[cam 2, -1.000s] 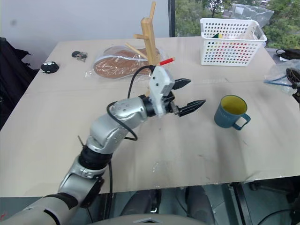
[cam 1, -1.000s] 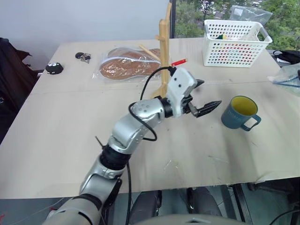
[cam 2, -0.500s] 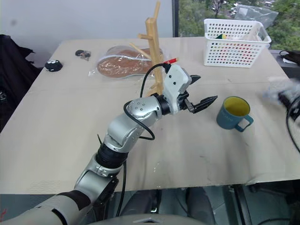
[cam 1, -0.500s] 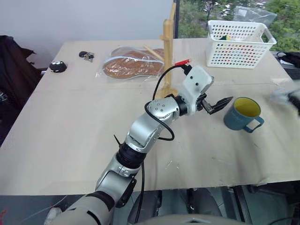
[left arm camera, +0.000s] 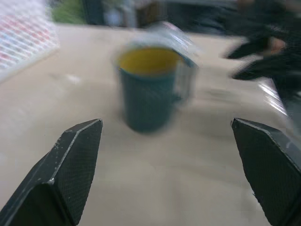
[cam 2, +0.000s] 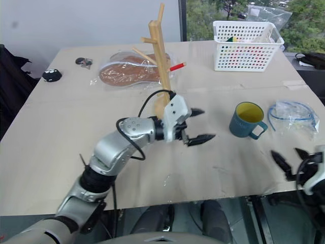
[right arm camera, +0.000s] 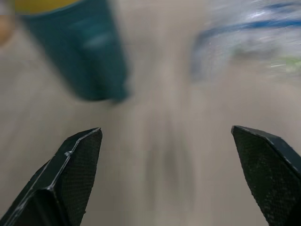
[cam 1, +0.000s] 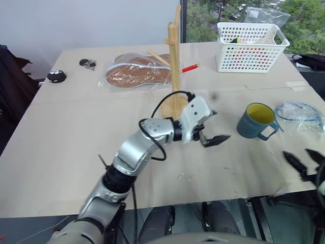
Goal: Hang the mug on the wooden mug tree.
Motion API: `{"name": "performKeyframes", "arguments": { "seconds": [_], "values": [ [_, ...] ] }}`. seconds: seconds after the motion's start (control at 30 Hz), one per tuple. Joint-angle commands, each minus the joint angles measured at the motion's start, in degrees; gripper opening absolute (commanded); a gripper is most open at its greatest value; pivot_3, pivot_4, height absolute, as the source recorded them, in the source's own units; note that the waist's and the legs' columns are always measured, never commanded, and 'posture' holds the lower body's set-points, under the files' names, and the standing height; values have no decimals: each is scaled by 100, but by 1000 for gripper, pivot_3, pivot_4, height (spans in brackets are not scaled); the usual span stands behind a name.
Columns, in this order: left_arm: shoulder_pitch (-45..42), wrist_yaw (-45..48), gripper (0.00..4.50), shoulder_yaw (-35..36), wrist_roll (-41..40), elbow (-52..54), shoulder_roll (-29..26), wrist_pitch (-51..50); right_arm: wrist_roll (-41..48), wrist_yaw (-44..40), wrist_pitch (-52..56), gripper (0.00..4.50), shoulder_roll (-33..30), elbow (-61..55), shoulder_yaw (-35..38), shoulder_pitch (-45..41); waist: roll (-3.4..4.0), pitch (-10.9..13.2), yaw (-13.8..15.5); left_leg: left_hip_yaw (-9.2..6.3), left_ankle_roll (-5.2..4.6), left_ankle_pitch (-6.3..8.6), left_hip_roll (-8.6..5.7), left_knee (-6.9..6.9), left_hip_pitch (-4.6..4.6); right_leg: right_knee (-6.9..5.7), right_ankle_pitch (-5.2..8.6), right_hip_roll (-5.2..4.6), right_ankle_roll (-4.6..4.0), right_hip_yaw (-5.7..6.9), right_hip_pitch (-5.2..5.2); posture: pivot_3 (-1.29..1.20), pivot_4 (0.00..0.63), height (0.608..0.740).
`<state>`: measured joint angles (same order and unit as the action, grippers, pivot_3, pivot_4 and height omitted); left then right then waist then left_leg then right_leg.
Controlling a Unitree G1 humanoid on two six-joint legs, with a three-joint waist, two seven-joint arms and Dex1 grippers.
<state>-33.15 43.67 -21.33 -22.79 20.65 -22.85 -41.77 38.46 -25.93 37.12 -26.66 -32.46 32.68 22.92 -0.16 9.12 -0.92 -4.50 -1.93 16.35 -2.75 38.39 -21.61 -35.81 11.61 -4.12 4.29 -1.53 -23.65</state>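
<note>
On the big tan surface [cam 1: 76, 147], the mug [cam 1: 257, 121] stands upright between our two grippers—left gripper [cam 1: 212, 133] and right gripper [cam 1: 303, 161], both jaws spread, empty.

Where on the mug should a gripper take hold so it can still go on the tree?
Judging by its pose, grip the mug by its body or rim, on the side away from the handle. It stands upright and apart from other things, handle toward the right gripper, so coming from the left gripper's side looks best. That leaves the loop free for a peg of the tree.
</note>
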Motion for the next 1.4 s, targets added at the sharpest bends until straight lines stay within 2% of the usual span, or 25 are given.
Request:
{"name": "performKeyframes", "arguments": {
  "seconds": [0.03,0.13,0.37,0.9,1.07,1.27,1.4],
  "values": [
    [-40,516,4500,28,-345,360,-216,-156,-554,872,-343,4441,470,-441,-571,-391,-1,0,19,0,1,-1,-5,3,-1,1,0,-5,0,-2,0,0,150,740],
    [-164,824,4500,12,-374,322,-448,-195,-1455,1461,-919,4441,970,-153,-1202,-712,-11,-2,38,-5,28,-15,-7,4,-5,2,0,-6,0,3,-3,0,150,740],
    [-302,942,4500,17,-274,198,-477,-133,-2107,1750,-1624,4441,1270,539,-1404,-1121,-9,-2,83,-13,32,-17,-12,-2,-10,5,0,-7,-1,8,-8,0,150,740],
    [-267,908,4500,47,-87,186,-474,-27,-2280,1579,-2100,4441,1173,1391,-1384,-1585,-8,-2,20,-14,35,-19,-11,-4,-6,-2,0,-4,-2,6,-8,0,150,740],
    [-263,901,4500,56,-76,219,-484,-28,-2289,1466,-2355,2876,1153,1853,-1384,-1817,-8,-2,20,-15,35,-19,-11,-4,-5,-3,0,-3,-2,7,-8,0,150,740],
    [-217,859,4500,95,-72,263,-516,-28,-2232,1205,-2651,104,1081,2188,-1389,-1956,-8,-2,19,-14,35,-19,-11,-4,-5,-3,-1,-4,-2,6,-8,0,150,740],
    [-198,811,4500,124,-77,249,-498,-2,-2125,964,-2749,39,991,2232,-1395,-2002,-8,-2,19,-15,35,-19,-11,-4,-5,-4,-1,-4,-2,6,-8,0,150,740]
  ]
}}
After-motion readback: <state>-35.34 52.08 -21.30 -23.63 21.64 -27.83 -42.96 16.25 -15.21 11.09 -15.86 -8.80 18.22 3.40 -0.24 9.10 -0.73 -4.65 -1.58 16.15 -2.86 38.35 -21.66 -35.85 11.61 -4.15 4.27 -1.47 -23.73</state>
